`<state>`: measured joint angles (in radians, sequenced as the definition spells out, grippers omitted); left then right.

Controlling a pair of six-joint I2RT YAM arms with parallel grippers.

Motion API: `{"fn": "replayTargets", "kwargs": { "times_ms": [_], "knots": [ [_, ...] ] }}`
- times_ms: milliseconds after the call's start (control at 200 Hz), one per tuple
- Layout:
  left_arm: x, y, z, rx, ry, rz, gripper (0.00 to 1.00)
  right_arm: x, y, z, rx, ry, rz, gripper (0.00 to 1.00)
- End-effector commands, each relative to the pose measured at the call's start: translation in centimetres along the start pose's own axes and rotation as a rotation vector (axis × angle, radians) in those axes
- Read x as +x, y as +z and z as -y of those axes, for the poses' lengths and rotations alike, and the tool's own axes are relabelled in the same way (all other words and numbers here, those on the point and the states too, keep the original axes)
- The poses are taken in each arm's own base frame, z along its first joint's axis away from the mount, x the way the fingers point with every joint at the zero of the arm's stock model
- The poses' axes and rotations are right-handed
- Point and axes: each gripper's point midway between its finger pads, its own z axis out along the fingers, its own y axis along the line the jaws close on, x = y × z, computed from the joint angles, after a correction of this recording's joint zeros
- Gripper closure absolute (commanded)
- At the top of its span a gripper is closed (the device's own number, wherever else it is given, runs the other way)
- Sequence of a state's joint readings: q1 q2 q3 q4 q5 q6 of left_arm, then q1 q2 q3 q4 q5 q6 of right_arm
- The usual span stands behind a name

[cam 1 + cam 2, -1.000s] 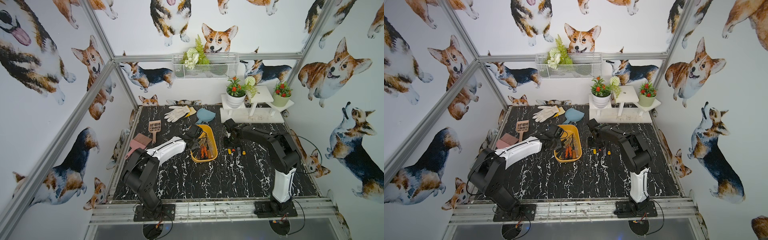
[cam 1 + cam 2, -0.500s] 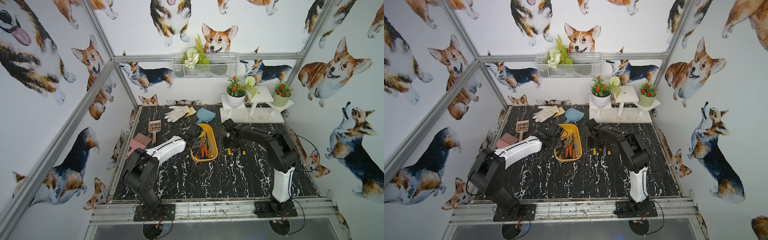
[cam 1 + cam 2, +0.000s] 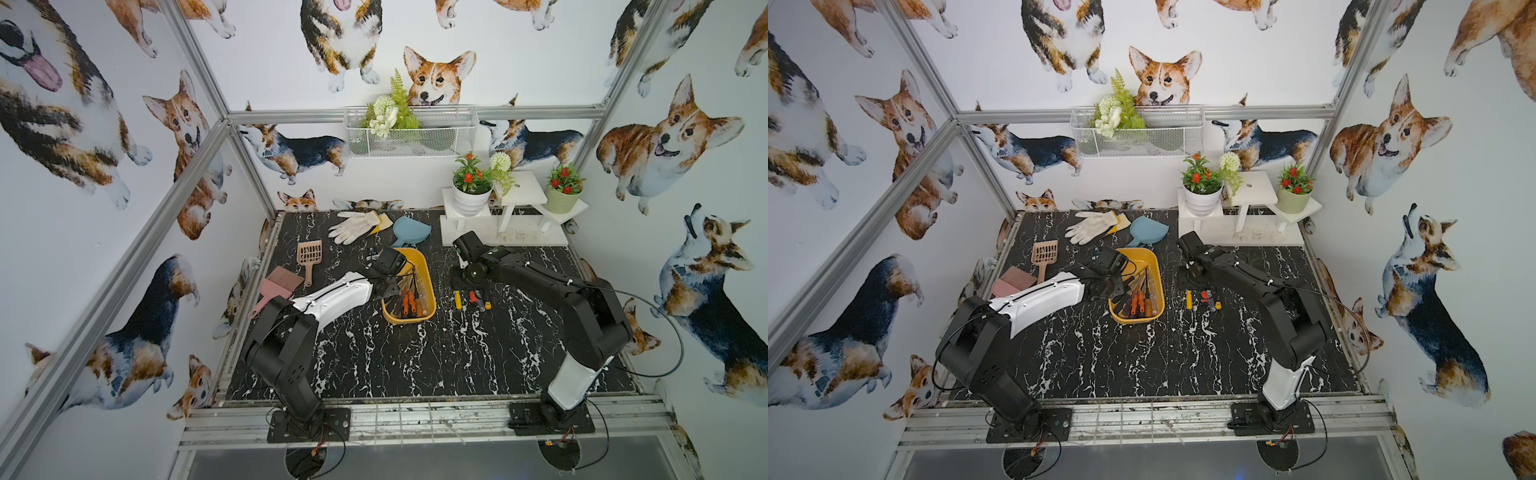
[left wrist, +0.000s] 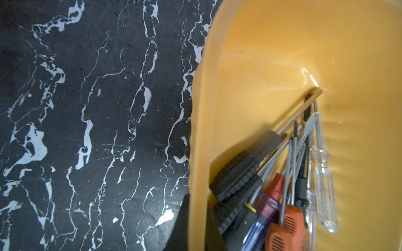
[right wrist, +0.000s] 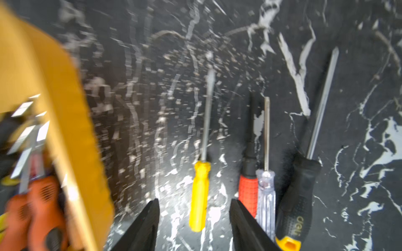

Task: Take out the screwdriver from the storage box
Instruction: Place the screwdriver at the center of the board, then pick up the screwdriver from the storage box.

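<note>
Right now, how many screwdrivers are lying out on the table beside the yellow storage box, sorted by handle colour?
yellow-handled screwdriver: 1
red-and-black-handled screwdriver: 1
clear-handled screwdriver: 1
black-handled screwdriver with a yellow end: 1
Total: 4

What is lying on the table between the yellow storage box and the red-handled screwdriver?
One yellow-handled screwdriver, flat on the black marble tabletop, apart from both the storage box and the red-handled screwdriver. The right wrist view shows it clearest.
</note>
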<state>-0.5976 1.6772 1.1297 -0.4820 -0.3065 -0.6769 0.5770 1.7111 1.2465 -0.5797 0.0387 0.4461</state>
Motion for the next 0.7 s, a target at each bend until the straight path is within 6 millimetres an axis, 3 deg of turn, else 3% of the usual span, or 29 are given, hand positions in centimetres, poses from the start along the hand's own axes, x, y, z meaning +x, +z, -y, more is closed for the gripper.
{"fn": "replayTargets", "kwargs": {
  "times_ms": [0, 165, 450, 696],
  "knots": [
    [-1.2, -0.3, 1.2, 0.04, -0.034, 0.041, 1.0, -1.5, -1.8, -2.7, -0.13, -0.046, 0.097, 0.42],
    [-1.1, -0.1, 1.6, 0.04, -0.033, 0.04, 1.0, -1.2, -3.8, -6.3, -0.3, -0.097, 0.091, 0.41],
    [-1.2, -0.5, 2.4, 0.047, -0.024, 0.051, 1.0, 1.4, -4.3, -11.7, -0.451, -0.203, -0.011, 0.41],
    [-1.6, -1.2, 2.5, 0.044, -0.03, 0.072, 1.0, 2.5, -3.6, -13.5, -0.517, -0.17, -0.065, 0.45]
  ]
}}
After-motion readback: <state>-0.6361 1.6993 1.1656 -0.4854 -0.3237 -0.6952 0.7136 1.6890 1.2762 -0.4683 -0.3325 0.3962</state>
